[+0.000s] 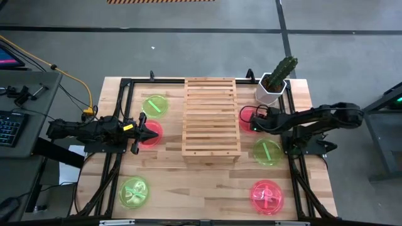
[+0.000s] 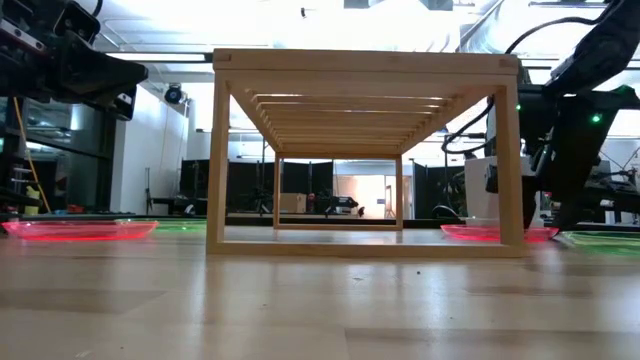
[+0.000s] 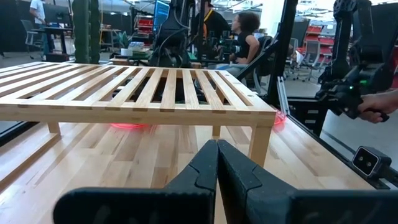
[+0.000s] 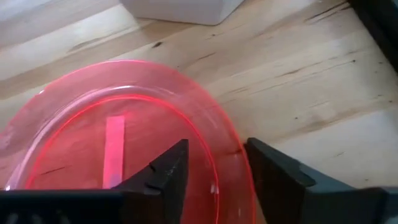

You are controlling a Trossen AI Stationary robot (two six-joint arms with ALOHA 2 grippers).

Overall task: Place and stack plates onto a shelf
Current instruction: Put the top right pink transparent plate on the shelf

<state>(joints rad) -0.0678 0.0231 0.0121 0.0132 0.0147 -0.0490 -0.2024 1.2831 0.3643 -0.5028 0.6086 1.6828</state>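
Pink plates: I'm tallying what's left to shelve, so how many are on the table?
3: one left of the shelf under the left pincer, one right of it at the right pincer, one near the front right corner.

Wooden bench (image 1: 213, 188), with the light slatted shelf (image 1: 210, 116) standing at its middle and a white cactus pot (image 1: 271, 91) at the far right corner. Left of the shelf: two green plates (image 1: 155, 105) (image 1: 134, 191) and one pink plate (image 1: 151, 133). Right of it: pink plates (image 1: 250, 119) (image 1: 267, 196) and a green plate (image 1: 266, 152), all flat on the wood.

two black jointed arms, yellow label on the left arm (image 1: 127, 127), dark wedge-shaped fingers (image 3: 205, 171).
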